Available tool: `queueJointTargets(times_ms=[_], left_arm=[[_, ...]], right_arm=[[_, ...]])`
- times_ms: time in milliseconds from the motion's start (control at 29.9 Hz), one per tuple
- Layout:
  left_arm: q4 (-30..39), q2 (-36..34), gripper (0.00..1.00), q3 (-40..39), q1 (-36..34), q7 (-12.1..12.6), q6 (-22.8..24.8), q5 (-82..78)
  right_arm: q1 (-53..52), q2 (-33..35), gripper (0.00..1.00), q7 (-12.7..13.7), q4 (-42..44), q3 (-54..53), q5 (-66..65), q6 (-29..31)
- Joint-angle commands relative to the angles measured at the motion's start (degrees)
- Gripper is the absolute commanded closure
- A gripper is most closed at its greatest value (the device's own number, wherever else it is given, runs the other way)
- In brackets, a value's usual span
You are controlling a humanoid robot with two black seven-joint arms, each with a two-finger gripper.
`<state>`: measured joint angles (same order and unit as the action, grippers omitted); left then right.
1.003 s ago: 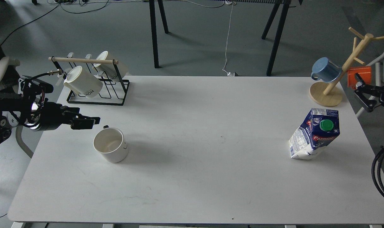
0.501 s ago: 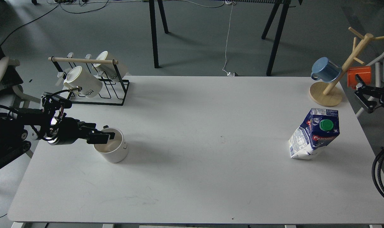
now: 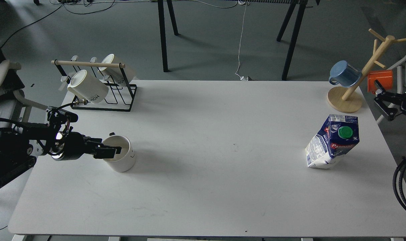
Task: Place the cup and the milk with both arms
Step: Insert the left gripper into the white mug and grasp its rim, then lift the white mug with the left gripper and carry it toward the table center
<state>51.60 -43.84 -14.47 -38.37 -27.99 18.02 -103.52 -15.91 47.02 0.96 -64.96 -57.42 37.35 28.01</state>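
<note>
Left claw (image 3: 113, 150) reaching over the near-left rim of the white smile-marked cup (image 3: 120, 158), fingertips dipping into its mouth, gap between fingers too dark to judge. Cup upright on the white worktop (image 3: 203, 187) at left, just in front of the black mug rack (image 3: 102, 87). Dented Pascual milk carton (image 3: 333, 141) standing at far right, well apart; right claw (image 3: 384, 102) off the worktop's right edge beside the wooden mug tree (image 3: 352, 87), opening not discernible.
</note>
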Motion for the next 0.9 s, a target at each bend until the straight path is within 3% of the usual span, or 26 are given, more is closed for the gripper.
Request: queueJointTargets(times_ms=[0, 100, 167, 201, 267, 401, 735, 869], left_arm=[[0.0, -0.1, 0.25, 0.1, 0.2, 0.0, -0.2, -0.1], [0.0, -0.3, 0.33, 0.1, 0.5, 0.0, -0.2, -0.8], [0.0, -0.4, 0.46, 0.1, 0.5, 0.0, -0.8, -1.7], [0.0, -0.5, 0.57, 0.1, 0.5, 0.0, -1.6, -2.1], [0.0, -0.2, 0.91, 0.1, 0.7, 0.0, -4.6, -2.5], [0.0, -0.1, 0.97, 0.1, 2.1, 0.0, -10.2, -2.4], [1.2, -1.2, 0.99, 0.1, 2.1, 0.0, -8.8, -2.5], [4.9, -4.2, 0.99, -0.8, 1.0, 0.0, -6.4, -2.0]], right_arm=[[0.1, 0.0, 0.01, 0.0, 0.1, -0.1, 0.0, 0.0], [0.3, 0.0, 0.01, 0.0, 0.1, -0.1, 0.0, 0.0], [0.4, 0.0, 0.01, 0.0, 0.1, -0.1, 0.0, 0.0], [0.4, 0.0, 0.01, 0.0, 0.1, -0.1, 0.0, 0.0], [0.4, 0.0, 0.01, 0.0, 0.2, -0.1, 0.1, 0.0], [0.4, 0.0, 0.01, -0.1, 0.2, -0.2, 0.0, 0.0], [0.7, 0.2, 0.01, 0.0, 0.3, -0.2, 0.0, 0.0], [0.7, 0.1, 0.01, 0.0, 0.3, -0.2, 0.0, 0.0]])
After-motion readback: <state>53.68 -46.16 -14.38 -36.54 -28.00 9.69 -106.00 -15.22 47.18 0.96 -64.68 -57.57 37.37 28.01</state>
